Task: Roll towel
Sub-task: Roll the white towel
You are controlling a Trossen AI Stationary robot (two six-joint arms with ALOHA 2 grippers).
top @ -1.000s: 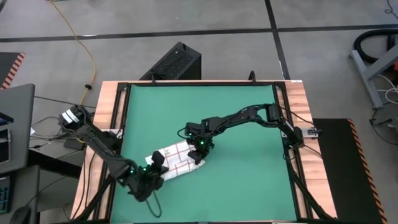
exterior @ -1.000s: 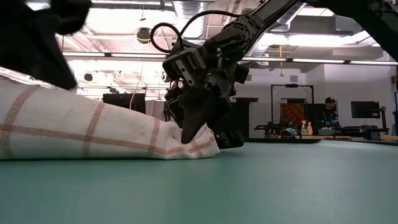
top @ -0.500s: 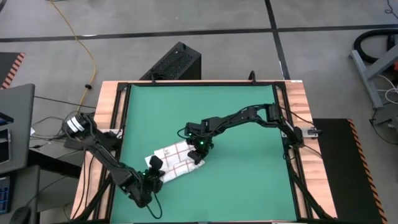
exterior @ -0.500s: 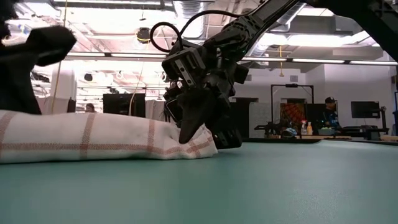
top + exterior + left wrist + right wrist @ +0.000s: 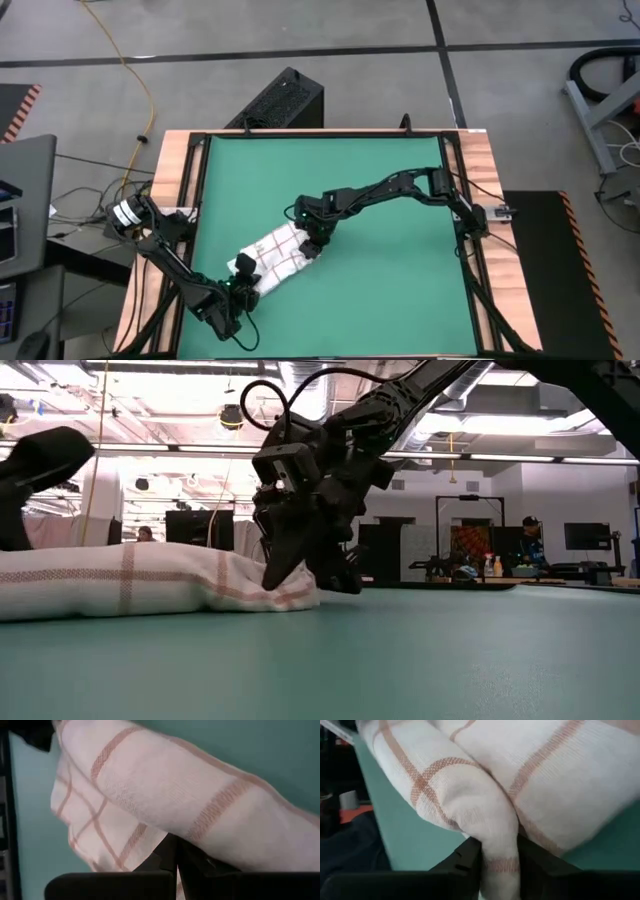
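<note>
Here, operator, is what you had:
Right claw point(image 5: 312, 248): pinched a fold at the towel's point(image 5: 277, 256) end, cloth bunched between its fingers.
Left claw point(image 5: 243, 283): fully closed on the towel's opposite end.
Towel: rolled loosely, stretched between both claws on the counter's green mat point(image 5: 390, 230).

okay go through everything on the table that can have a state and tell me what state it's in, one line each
Thin white towel with red-brown grid lines: partly rolled, lying on the mat, bunched into a thick fold.
Left gripper: fingers shut, at the towel's near end.
Right gripper: a fold of the towel's far end pinched between its fingers.
Green mat: flat, covering the table top.
</note>
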